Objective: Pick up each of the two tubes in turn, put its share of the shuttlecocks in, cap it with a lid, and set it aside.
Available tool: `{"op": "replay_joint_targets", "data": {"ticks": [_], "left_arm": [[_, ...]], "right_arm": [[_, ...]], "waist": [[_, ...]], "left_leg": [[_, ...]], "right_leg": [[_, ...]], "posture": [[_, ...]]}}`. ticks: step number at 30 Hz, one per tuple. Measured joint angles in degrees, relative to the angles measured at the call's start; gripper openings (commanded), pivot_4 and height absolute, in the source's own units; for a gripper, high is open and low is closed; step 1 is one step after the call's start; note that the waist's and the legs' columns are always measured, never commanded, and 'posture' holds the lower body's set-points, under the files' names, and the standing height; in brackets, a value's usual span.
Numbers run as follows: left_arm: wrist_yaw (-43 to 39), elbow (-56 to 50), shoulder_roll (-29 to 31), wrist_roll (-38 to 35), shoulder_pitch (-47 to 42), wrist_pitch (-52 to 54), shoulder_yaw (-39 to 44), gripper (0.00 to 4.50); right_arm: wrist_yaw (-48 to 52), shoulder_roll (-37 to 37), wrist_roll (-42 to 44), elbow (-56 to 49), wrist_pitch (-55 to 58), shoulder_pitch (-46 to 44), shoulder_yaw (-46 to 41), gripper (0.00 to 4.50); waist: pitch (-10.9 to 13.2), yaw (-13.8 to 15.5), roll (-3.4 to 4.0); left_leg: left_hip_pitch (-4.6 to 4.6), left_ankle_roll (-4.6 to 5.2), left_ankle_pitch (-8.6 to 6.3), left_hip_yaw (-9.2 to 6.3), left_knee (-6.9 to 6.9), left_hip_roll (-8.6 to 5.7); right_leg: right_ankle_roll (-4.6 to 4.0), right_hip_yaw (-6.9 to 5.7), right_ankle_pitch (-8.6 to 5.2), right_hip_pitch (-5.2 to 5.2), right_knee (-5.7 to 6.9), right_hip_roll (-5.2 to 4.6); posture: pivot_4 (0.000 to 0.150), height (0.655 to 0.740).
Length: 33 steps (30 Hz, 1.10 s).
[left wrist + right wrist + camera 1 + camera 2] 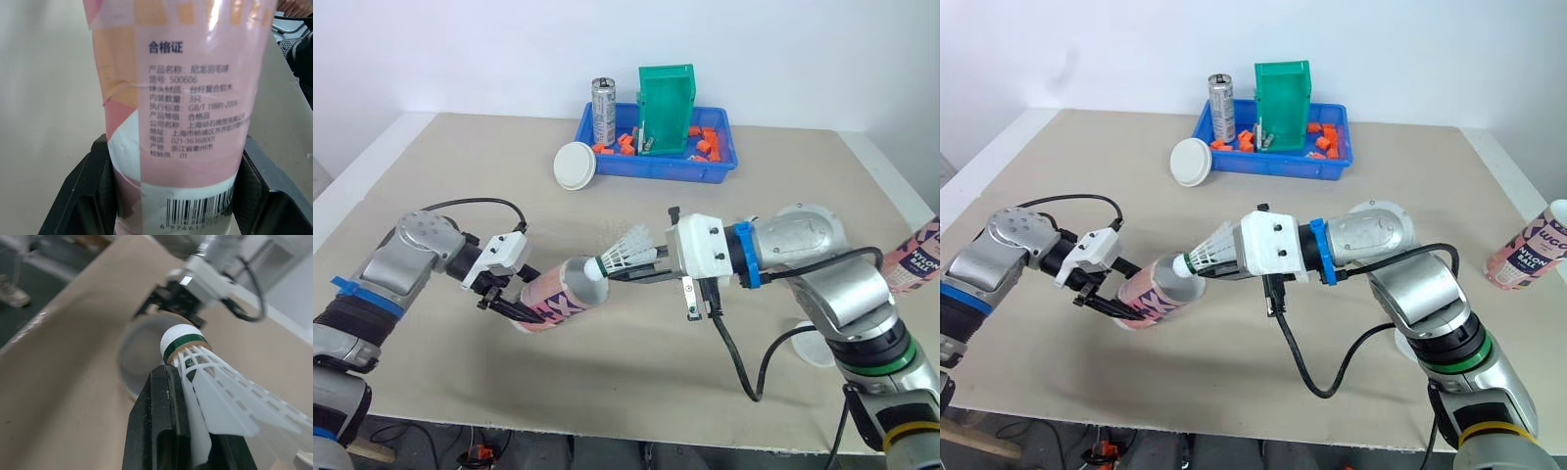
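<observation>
Left eye view: the task looks to be in its first half. The left gripper (514, 304) has its two black fingers clamped on the sides of a pink tube (558, 292), near its closed end. The tube is held tilted low over the table (431, 176) at about 8 o'clock from the table's middle, with its open mouth facing 3 o'clock. The right gripper (641, 269) pinches a white shuttlecock (625, 250) by its skirt. The round cork end points toward 9 o'clock, just at the tube's mouth and not yet inside.

I cannot tell whether this tube already holds any shuttlecocks, since its mouth is blurred in the right wrist view.

Left to do, as I judge it: push this shuttlecock in, cap the tube and set it aside, then do the same with the second tube (1528, 250), which stands upright at the table's 3 o'clock edge. Two white lids lie loose, one (576, 164) at 11 o'clock and another (813, 345) partly under the right arm at 4 o'clock, so probably neither tube is capped.

At 12 o'clock a blue tray (656, 168) holds a metal can (604, 111), a green bin (666, 108) and small orange pieces (705, 142).
</observation>
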Motion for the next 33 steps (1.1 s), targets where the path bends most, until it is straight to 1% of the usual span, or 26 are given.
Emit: {"op": "replay_joint_targets", "data": {"ticks": [3, 5, 7, 8, 9, 10, 11, 12, 13, 14, 17, 20, 22, 24, 27, 30, 33], "left_arm": [[0.0, 0.11, -0.21, 0.01, -0.2, 0.67, 0.03, 2.75], [-0.01, -0.11, -0.38, -0.03, -0.37, 1.08, 0.08, 2.75], [-0.01, -0.15, -0.57, -0.04, -0.38, 1.29, 0.17, 2.75], [-0.01, -0.16, -0.67, -0.02, -0.38, 1.37, 0.24, 2.75], [-0.01, -0.18, -0.77, 0.01, -0.38, 1.44, 0.3, 2.75], [-0.01, -0.25, -1.25, 0.09, -0.38, 2.08, 0.5, 2.75], [-0.01, -0.26, -1.37, 0.11, -0.38, 2.15, 0.51, 2.75], [-0.01, -0.28, -1.6, 0.15, -0.38, 2.31, 0.55, 2.75], [-0.01, -0.29, -1.87, 0.2, -0.38, 2.53, 0.75, 2.75], [-0.01, -0.29, -1.93, 0.21, -0.38, 2.57, 0.82, 2.75], [-0.01, -0.39, -2.6, 0.26, -0.34, 3.33, 1.55, 2.75], [0.0, -0.78, -3.76, 0.19, 0.3, 3.82, 2.8, 2.75], [0.0, -1.72, -4.21, 0.18, 0.9, 4.7, 3.62, 2.75], [0.01, -2.33, -4.38, 0.27, 1.21, 4.99, 4.06, 2.75], [0.04, -3.37, -5.04, 0.33, 2.35, 5.53, 5.55, 2.75], [0.31, -4.97, -6.13, -0.34, 3.89, 6.49, 8.47, 2.75], [0.99, -5.82, -7.43, -1.04, 4.47, 7.28, 10.33, 2.75]], "right_arm": [[1.48, 1.85, -3.61, 3.07, -1.83, -3.01, 3.52, 0.06], [2.68, 2.45, -7.04, 5.74, -2.88, -4.83, 6.75, 1.05], [3.58, 2.55, -8.07, 6.58, -3.4, -4.93, 7.58, 1.65], [4.03, 2.54, -8.48, 6.88, -3.74, -5.03, 7.73, 2.05], [4.43, 2.53, -8.61, 7.05, -3.87, -5.09, 7.75, 2.2], [5.88, 2.34, -8.58, 7.44, -4.09, -5.69, 7.74, 2.66], [6.1, 2.3, -8.57, 7.45, -4.1, -5.87, 7.73, 2.97], [6.57, 2.29, -8.47, 7.45, -4.1, -6.2, 7.59, 3.42], [7.43, 2.32, -7.34, 7.44, -3.51, -6.66, 6.95, 3.7], [7.63, 2.34, -6.78, 7.42, -3.16, -6.83, 6.7, 3.7], [8.73, 1.95, -1.24, 7.99, -0.37, -8.13, 1.14, 3.7], [9.09, -0.62, 2.44, 8.3, 1.49, -8.21, -4.64, 3.7], [9.42, -3.94, 5.22, 7.75, 3.36, -4.87, -9.27, 3.7], [9.05, -5.42, 6.2, 7.41, 4.52, -2.26, -11.2, 3.7], [6.21, -9.05, 5.26, 7.73, 5.41, 3.62, -14.94, 3.7], [-0.78, -13.24, 0.02, 10.63, 6.05, 12.3, -19.75, 3.7], [-7.46, -13.68, -2.71, 12.09, 8.18, 18.61, -24.67, 3.7]], "waist": [[-0.01, -0.05, 0.02], [-0.01, 0.02, 0.01], [-0.01, 0.06, 0.01], [-0.01, 0.07, 0.01], [-0.01, 0.07, 0.01], [0.0, 0.08, 0.02], [0.0, 0.08, 0.02], [0.0, 0.08, 0.02], [0.0, 0.08, 0.02], [0.0, 0.08, 0.02], [0.01, 0.17, 0.02], [0.01, 0.28, 0.0], [0.03, 0.34, -0.03], [0.03, 0.31, -0.03], [0.05, 0.27, -0.05], [0.07, 0.21, -0.09], [0.08, 0.11, -0.1]], "left_leg": [[0.03, 0.0, 0.01, 0.01, 0.01, 0.02], [-0.03, 0.0, 0.01, 0.01, 0.0, 0.0], [-0.06, 0.0, 0.01, 0.0, 0.0, -0.01], [-0.06, 0.0, 0.01, 0.0, 0.0, -0.01], [-0.07, 0.0, 0.01, -0.01, 0.0, -0.01], [-0.08, 0.0, 0.01, -0.01, 0.0, -0.01], [-0.07, 0.0, 0.01, -0.01, 0.01, -0.01], [-0.07, 0.0, 0.01, -0.01, 0.01, -0.01], [-0.08, 0.0, 0.01, -0.02, 0.01, -0.01], [-0.08, 0.0, 0.01, -0.02, 0.01, -0.01], [-0.19, -0.01, 0.01, -0.04, 0.08, -0.01], [-0.31, -0.01, 0.01, -0.05, 0.13, -0.04], [-0.36, 0.0, 0.0, -0.05, 0.09, -0.07], [-0.37, 0.0, -0.01, -0.06, 0.04, -0.08], [-0.39, 0.01, -0.02, -0.07, -0.05, -0.08], [-0.41, 0.01, -0.02, -0.09, -0.08, -0.08], [-0.42, 0.01, -0.02, -0.08, -0.08, -0.08]], "right_leg": [[-0.03, -0.01, 0.03, -0.03, 0.04, 0.01], [0.01, -0.01, -0.01, -0.04, 0.03, -0.01], [0.03, -0.01, -0.02, -0.06, 0.03, -0.01], [0.03, -0.01, -0.02, -0.06, 0.03, -0.01], [0.03, -0.02, -0.02, -0.07, 0.03, -0.01], [0.03, -0.02, -0.02, -0.07, 0.03, -0.01], [0.03, -0.02, -0.02, -0.07, 0.03, 0.0], [0.03, -0.02, -0.01, -0.06, 0.03, 0.0], [0.03, -0.03, -0.01, -0.06, 0.03, 0.0], [0.03, -0.02, -0.01, -0.06, 0.03, 0.0], [0.04, -0.06, -0.01, -0.09, 0.03, -0.03], [0.09, -0.14, -0.04, -0.12, 0.0, -0.13], [0.16, -0.15, -0.1, -0.14, -0.01, -0.16], [0.26, -0.16, -0.06, -0.17, -0.01, -0.15], [0.34, -0.18, -0.05, -0.23, 0.0, -0.14], [0.33, -0.21, -0.09, -0.24, 0.0, -0.14], [0.35, -0.19, -0.08, -0.26, 0.01, -0.14]], "posture": [[0.15, 0.7362], [0.15, 0.7362], [0.15, 0.7362], [0.15, 0.7362], [0.15, 0.7362], [0.15, 0.7362], [0.15, 0.7362], [0.15, 0.7362], [0.15, 0.7362], [0.15, 0.7362], [0.15, 0.7362], [0.15, 0.7362], [0.15, 0.7362], [0.15, 0.7362], [0.15, 0.7362], [0.15, 0.7362], [0.15, 0.7362]]}}
